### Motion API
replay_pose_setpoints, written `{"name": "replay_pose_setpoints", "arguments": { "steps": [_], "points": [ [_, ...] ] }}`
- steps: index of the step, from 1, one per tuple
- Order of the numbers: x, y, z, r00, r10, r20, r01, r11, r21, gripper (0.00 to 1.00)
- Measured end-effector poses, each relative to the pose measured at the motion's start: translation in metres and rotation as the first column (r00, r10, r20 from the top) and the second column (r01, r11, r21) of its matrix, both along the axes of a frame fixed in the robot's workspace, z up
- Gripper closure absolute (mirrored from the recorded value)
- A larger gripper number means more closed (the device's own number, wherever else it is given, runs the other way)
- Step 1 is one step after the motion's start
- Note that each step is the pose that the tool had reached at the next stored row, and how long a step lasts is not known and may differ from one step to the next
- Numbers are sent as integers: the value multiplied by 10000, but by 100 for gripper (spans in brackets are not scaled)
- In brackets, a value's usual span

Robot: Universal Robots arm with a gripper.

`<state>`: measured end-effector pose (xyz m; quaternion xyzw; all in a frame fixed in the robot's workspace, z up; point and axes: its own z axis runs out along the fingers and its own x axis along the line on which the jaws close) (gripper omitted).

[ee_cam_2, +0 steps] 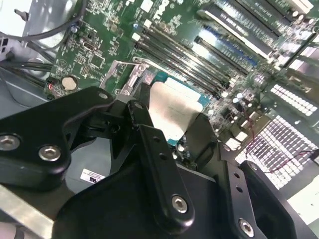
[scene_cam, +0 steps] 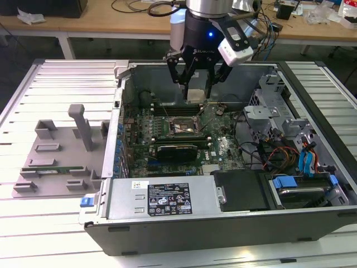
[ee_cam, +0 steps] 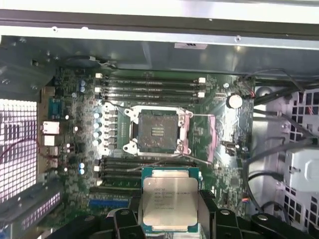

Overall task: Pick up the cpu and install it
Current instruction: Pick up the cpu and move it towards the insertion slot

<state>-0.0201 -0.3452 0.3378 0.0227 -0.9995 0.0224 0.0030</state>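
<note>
Jaws closed on cpu (ee_cam: pixel 168 201), chip pinched by opposite edges between black fingers (ee_cam_2: pixel 149 130) of gripper (ee_cam: pixel 169 218); metal top turned toward first wrist camera. Chip held above green motherboard (ee_cam: pixel 224 169). Just beyond, socket (ee_cam: pixel 157 130) seen uncovered, contacts exposed. Memory slots (ee_cam: pixel 149 87) past that. All enclosed by open computer case (scene_cam: pixel 223 215).

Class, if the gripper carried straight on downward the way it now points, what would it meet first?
The gripper holds the cpu, which would likely touch the memory slots beside the open socket first; depth is unclear.
</note>
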Motion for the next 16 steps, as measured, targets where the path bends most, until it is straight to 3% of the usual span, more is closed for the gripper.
{"name": "replay_pose_setpoints", "arguments": {
  "steps": [3,6,9,16],
  "points": [
    [-17,65,-87,10000,0,1,0,10000,0,47],
    [-31,163,-208,10000,1,1,-1,10000,1,47],
    [-37,220,-266,10000,0,0,0,10000,0,47],
    [-37,222,-271,10000,0,0,0,10000,-7,47]
  ]
}}
